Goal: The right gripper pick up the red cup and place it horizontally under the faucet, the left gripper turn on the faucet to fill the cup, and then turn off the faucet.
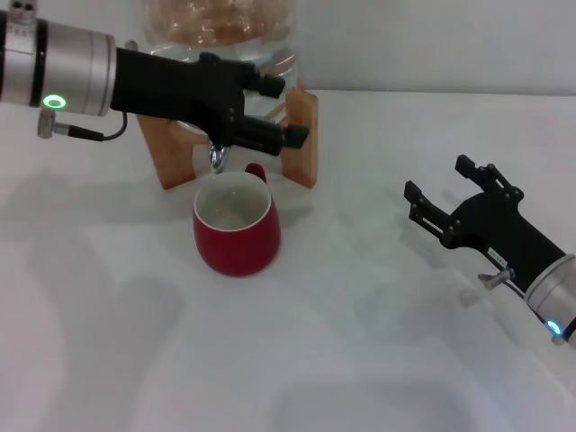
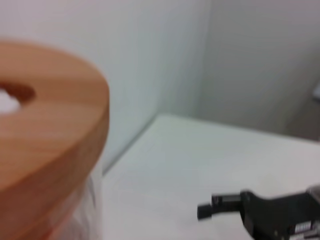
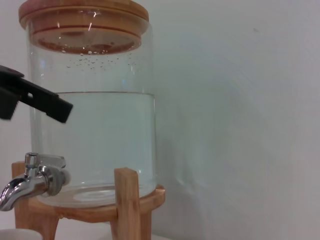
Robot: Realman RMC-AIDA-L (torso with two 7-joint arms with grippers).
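Though the spread left gripper (image 1: 279, 108) hides most of the faucet (image 1: 216, 158) above the red cup (image 1: 236, 225), the right gripper (image 1: 438, 191) rests spread, apart.

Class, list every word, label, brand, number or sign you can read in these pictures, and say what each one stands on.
No text can be read anywhere.
Black two-fingered right gripper: a small white label on its body, too small to read; the same label in the left wrist view is blurred.
Rounded dark red ceramic cup, shiny chrome faucet, clear glass water jar: no markings.
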